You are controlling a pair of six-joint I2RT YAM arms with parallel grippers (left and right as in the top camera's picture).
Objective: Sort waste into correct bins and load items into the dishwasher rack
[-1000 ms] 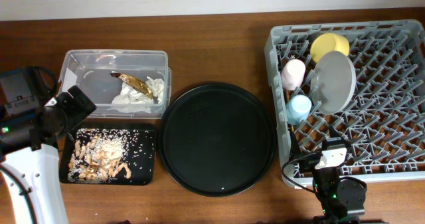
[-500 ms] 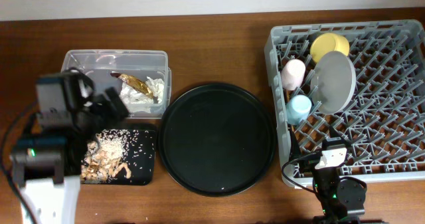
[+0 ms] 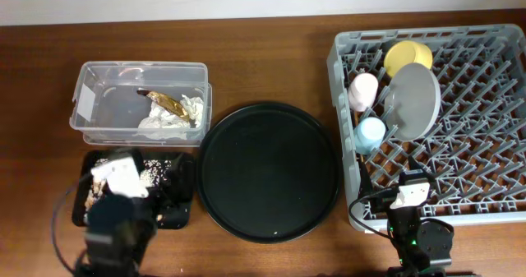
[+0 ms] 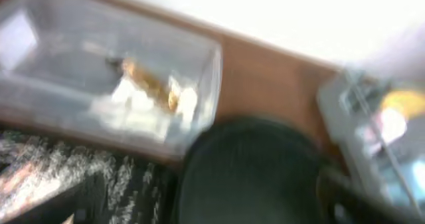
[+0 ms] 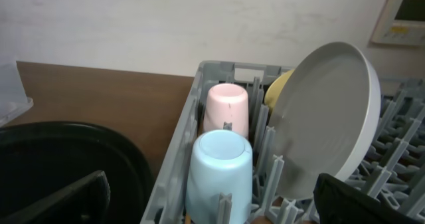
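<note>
The dishwasher rack (image 3: pixel 460 170) holds a pink cup (image 3: pixel 362 90), a light-blue cup (image 3: pixel 371 133), a yellow bowl (image 3: pixel 408 57) and a grey plate (image 3: pixel 413 100). The clear tub (image 3: pixel 103 104) contains white napkins (image 3: pixel 168 121) and a brown peel (image 3: pixel 164 102). Food scraps (image 3: pixel 152 174) lie in the small black tray (image 3: pixel 182 215), half hidden under my left arm (image 3: pixel 115 219). The blurred left wrist view shows my left gripper (image 4: pixel 212 207) open, facing the tub (image 4: pixel 40 71). My right gripper (image 5: pixel 212 207) is open at the rack's front, before the blue cup (image 5: pixel 219 174) and plate (image 5: pixel 325 117).
A large round black tray (image 3: pixel 269 172) lies between the bins and the rack. My right arm (image 3: pixel 415 236) sits at the table's front edge by the rack's near left corner. Wall runs along the far side.
My left arm has swung from the left edge across the small black tray to the front edge and now covers part of it. The right arm has not moved.
</note>
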